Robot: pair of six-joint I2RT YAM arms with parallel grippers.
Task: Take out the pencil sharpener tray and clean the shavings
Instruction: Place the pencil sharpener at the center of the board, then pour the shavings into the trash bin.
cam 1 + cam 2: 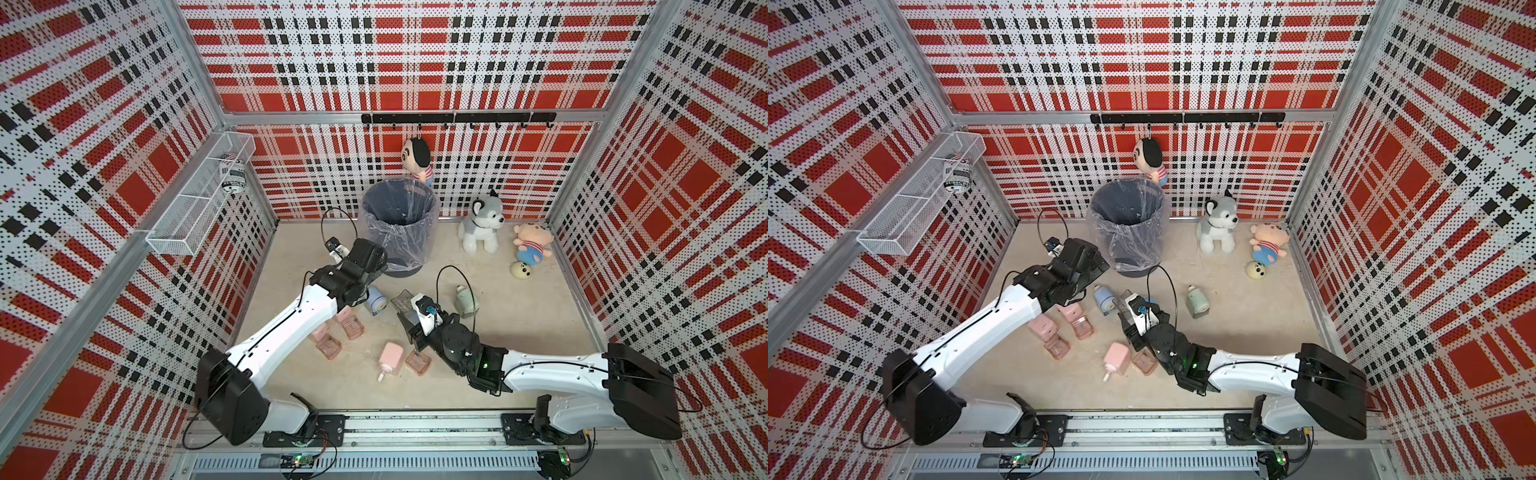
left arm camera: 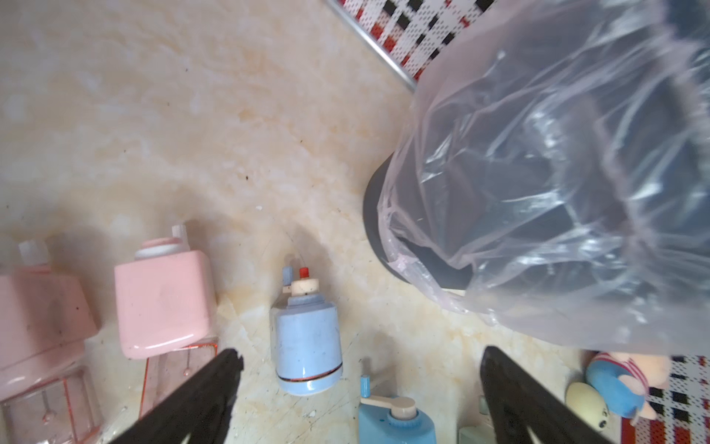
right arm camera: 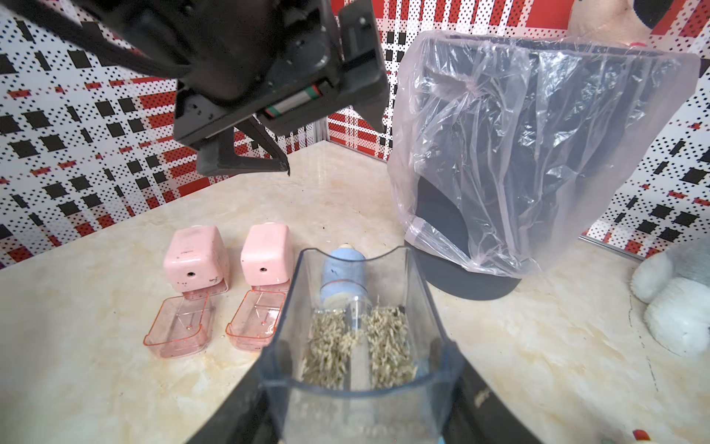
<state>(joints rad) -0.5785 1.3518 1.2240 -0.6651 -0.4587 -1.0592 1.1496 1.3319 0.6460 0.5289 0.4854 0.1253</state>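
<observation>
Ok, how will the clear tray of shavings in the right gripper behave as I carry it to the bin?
The clear tray looks like thin hard plastic: probably stiff and light, but its smooth walls could slip. The shavings lie loose in an open top, so tilting early would likely spill them short of the bin.

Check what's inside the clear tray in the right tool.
Pale shavings cover the floor of the clear tray, either side of a clear central ridge. Its near end is too blurred to judge.
</observation>
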